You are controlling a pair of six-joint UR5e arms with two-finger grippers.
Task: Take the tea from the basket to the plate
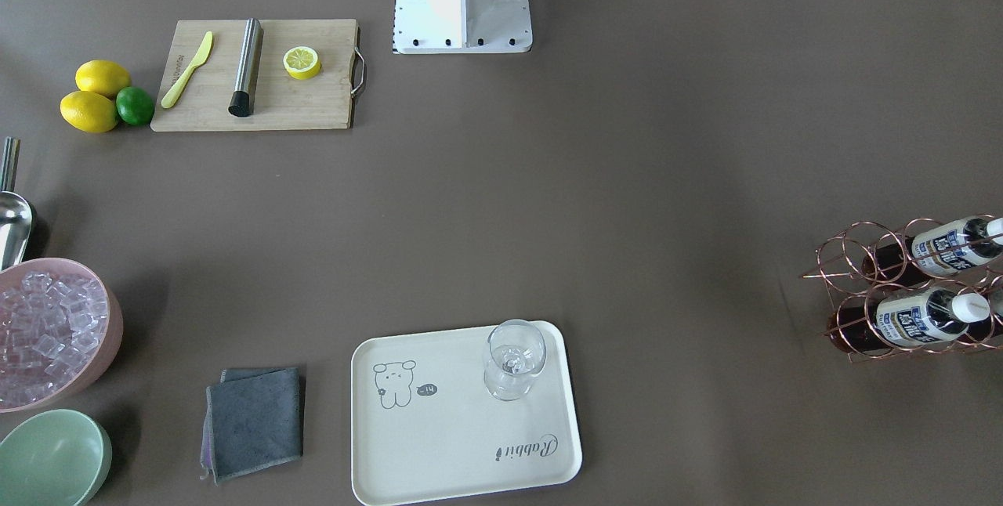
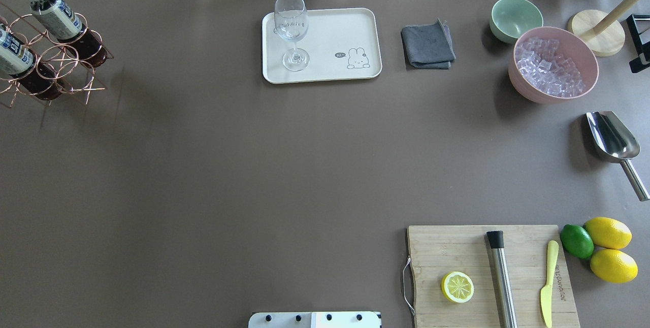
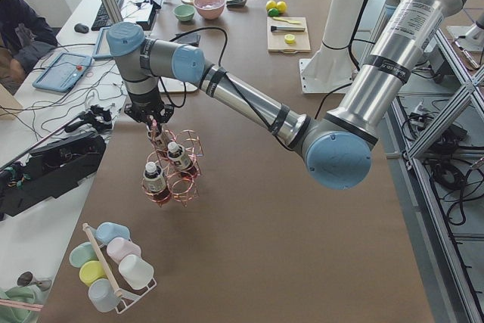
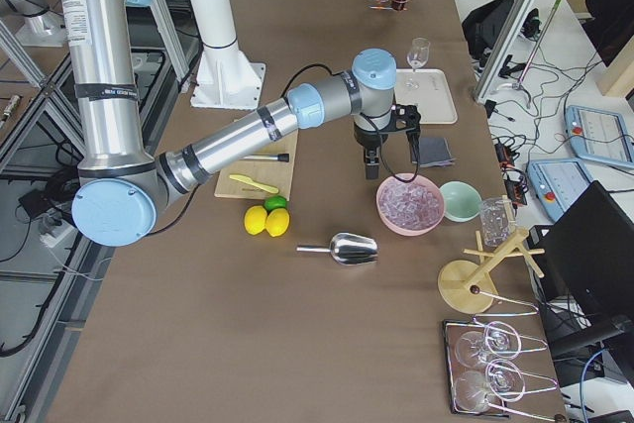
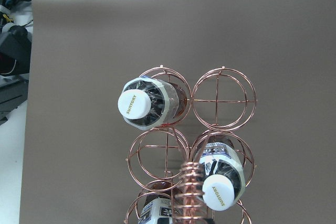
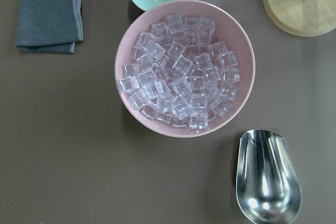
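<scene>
While both arms hang over the table, the plate (image 2: 330, 33) carries only a wine glass (image 2: 291, 28), upright, toward the plate's end on the robot's left. No tea is on the plate: all three bottles sit in the basket (image 5: 190, 190), well apart from the plate, out at the table's end on the robot's left. From above the basket, one tea bottle (image 5: 134, 104) fills a ring on the row farthest from the handle coil. A second bottle (image 5: 220, 192) stands just beside the coil. A third bottle (image 5: 155, 211) shows only its label at the picture's edge. Each leans in its wire ring with the white cap uppermost.

The left gripper (image 3: 156, 125) hangs right over the basket, at the wire handle above the bottles. I only catch it from the side, far down the table from the plate, so I cannot tell how wide its fingers are parted or whether they have hold of anything.

On the plate's other side, toward the robot's right, a folded grey cloth (image 2: 427, 46) lies near the plate. Beyond the cloth are a green bowl (image 2: 515, 18) and a pink bowl (image 6: 248, 72) heaped with ice cubes. The right gripper (image 4: 372, 163) hangs above the pink bowl's rim on the side nearer the plate. Its opening I cannot tell
</scene>
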